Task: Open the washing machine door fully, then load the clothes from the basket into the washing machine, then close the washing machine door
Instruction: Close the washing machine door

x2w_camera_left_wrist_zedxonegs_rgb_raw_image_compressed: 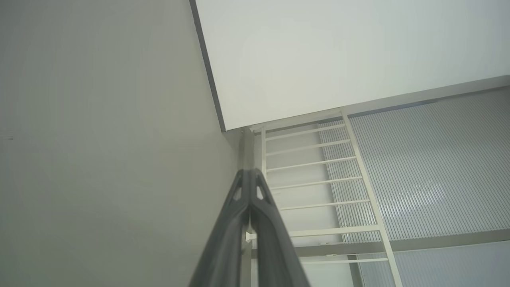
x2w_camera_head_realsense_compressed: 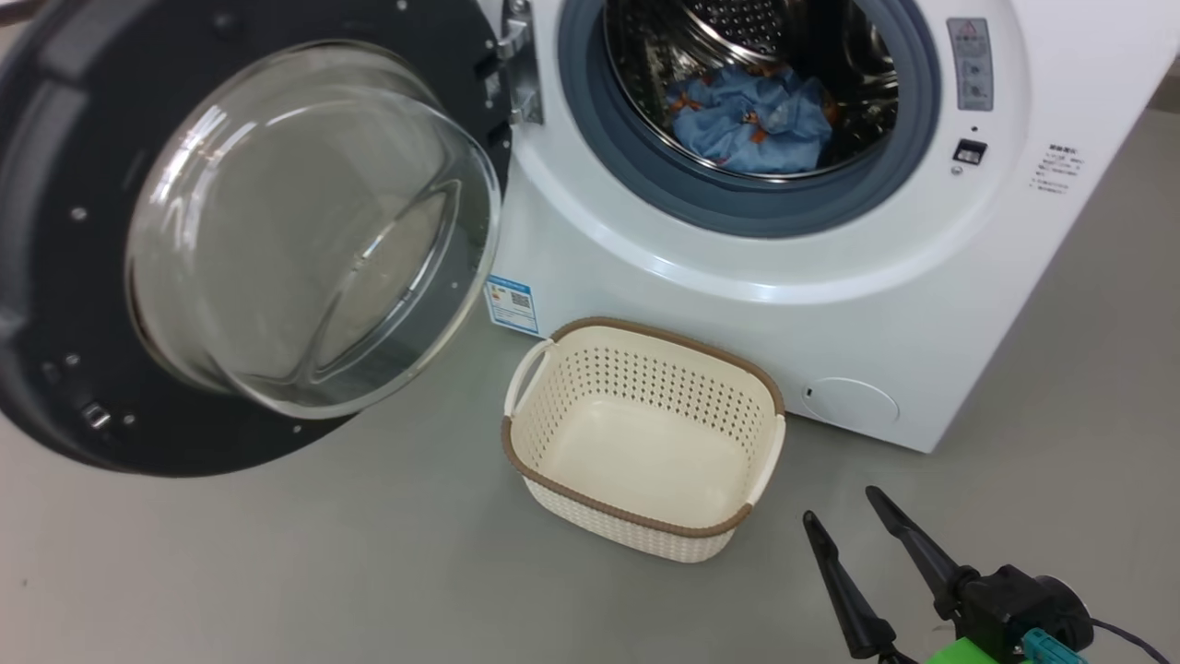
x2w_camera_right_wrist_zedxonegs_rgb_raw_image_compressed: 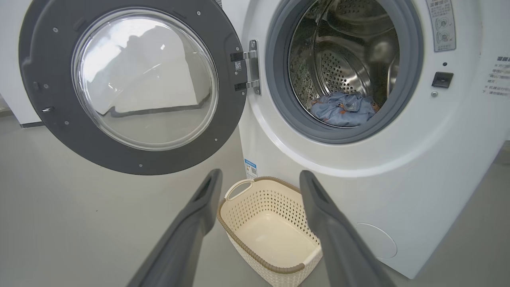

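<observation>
- Head view: right gripper [x2w_camera_head_realsense_compressed: 840, 504] wide, holding nothing; basket [x2w_camera_head_realsense_compressed: 645, 387] just left of its tips.
- Clothes [x2w_camera_head_realsense_compressed: 751, 120] in the drum [x2w_camera_head_realsense_compressed: 701, 37], well beyond.
- Left gripper [x2w_camera_left_wrist_zedxonegs_rgb_raw_image_compressed: 249, 172] closed tight.

Right wrist view. The right gripper [x2w_camera_right_wrist_zedxonegs_rgb_raw_image_compressed: 261, 175] rises from the lower edge with its two dark fingers [x2w_camera_right_wrist_zedxonegs_rgb_raw_image_compressed: 191, 223] spread wide apart. Between the fingers, just past their tips, the basket [x2w_camera_right_wrist_zedxonegs_rgb_raw_image_compressed: 279, 203] stands on the grey floor [x2w_camera_right_wrist_zedxonegs_rgb_raw_image_compressed: 79, 223], its bare cream bottom showing. It is close to the front of the washing machine [x2w_camera_right_wrist_zedxonegs_rgb_raw_image_compressed: 398, 179]. Beyond the left fingertip, the washing machine door [x2w_camera_right_wrist_zedxonegs_rgb_raw_image_compressed: 131, 85] is swung wide on its hinge [x2w_camera_right_wrist_zedxonegs_rgb_raw_image_compressed: 251, 65]. Beyond the right fingertip, a grey-blue gasket [x2w_camera_right_wrist_zedxonegs_rgb_raw_image_compressed: 283, 99] rings the steel drum [x2w_camera_right_wrist_zedxonegs_rgb_raw_image_compressed: 346, 59], and the blue printed clothes [x2w_camera_right_wrist_zedxonegs_rgb_raw_image_compressed: 342, 109] lie at the drum's bottom. A blue label sticker [x2w_camera_right_wrist_zedxonegs_rgb_raw_image_compressed: 250, 168] sits above the basket's handle.
</observation>
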